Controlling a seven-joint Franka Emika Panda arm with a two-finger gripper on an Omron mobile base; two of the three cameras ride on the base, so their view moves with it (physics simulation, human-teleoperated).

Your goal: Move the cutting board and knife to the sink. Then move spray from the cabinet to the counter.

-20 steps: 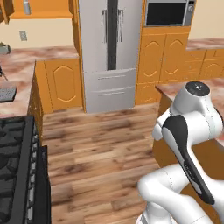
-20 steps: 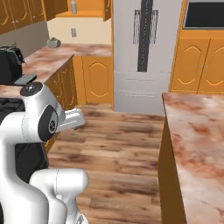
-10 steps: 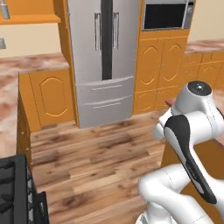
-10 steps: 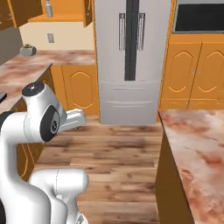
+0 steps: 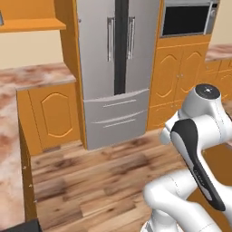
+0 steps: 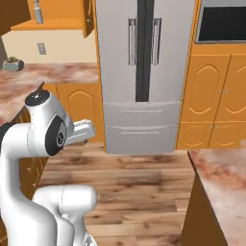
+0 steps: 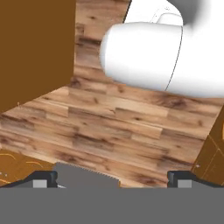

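Room: you face a steel fridge (image 5: 115, 68) between orange cupboards, wood floor (image 7: 109, 118) below.
Gripper (image 7: 113, 177): your fingers stand wide apart, holding nothing.
Spray (image 6: 38, 12): on the cabinet (image 6: 57, 21) shelf, upper left.
Counter (image 6: 53, 72): beneath that shelf.

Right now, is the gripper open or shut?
Open. In the hand view the gripper has its two dark fingertips far apart at the bottom corners, with the wood floor and a grey surface between them, nothing held.
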